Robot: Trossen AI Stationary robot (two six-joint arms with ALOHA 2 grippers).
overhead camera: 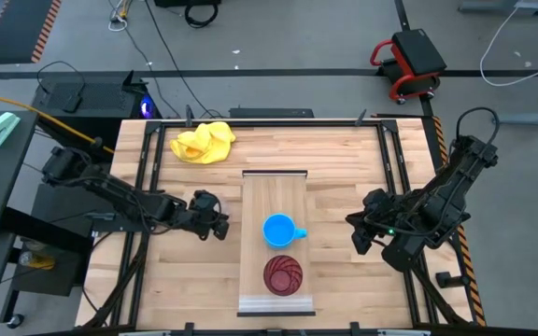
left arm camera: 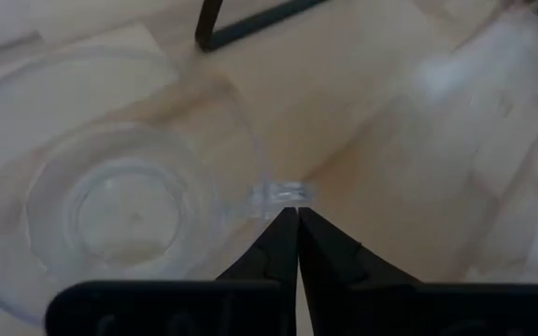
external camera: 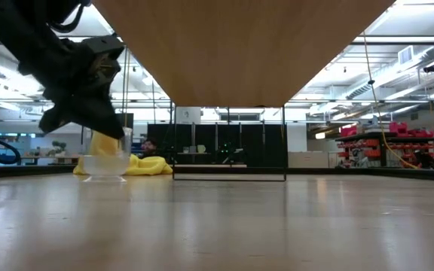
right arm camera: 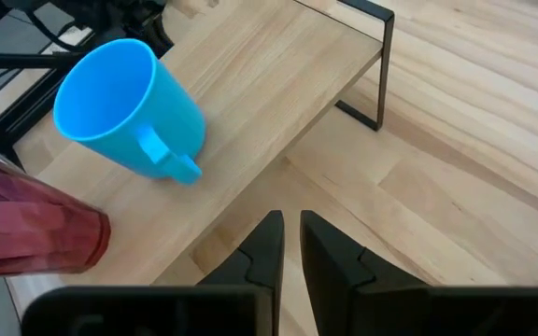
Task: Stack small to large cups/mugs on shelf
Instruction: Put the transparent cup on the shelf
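A: Where do the vessels stand?

B: In the overhead view the bright blue mug with a handle (overhead camera: 279, 230) sits at the middle of the long pale wooden shelf board (overhead camera: 274, 191), and the ribbed dark red tumbler (overhead camera: 283, 275) stands just below it in the frame, near the board's lower end. The small clear glass cup (external camera: 105, 156) is off the shelf, on the slatted wooden tabletop (overhead camera: 344, 163) at the left of the low view.

A: And the grippers?

B: The left gripper (left arm camera: 297, 217) is at the cup's rim, its fingers pinched together on the clear wall. The right gripper (right arm camera: 290, 227) hangs right of the shelf, holding nothing, its fingers almost together with a slim gap.

A: Anything else?

B: A crumpled yellow cloth (overhead camera: 203, 142) lies at the table's upper left.
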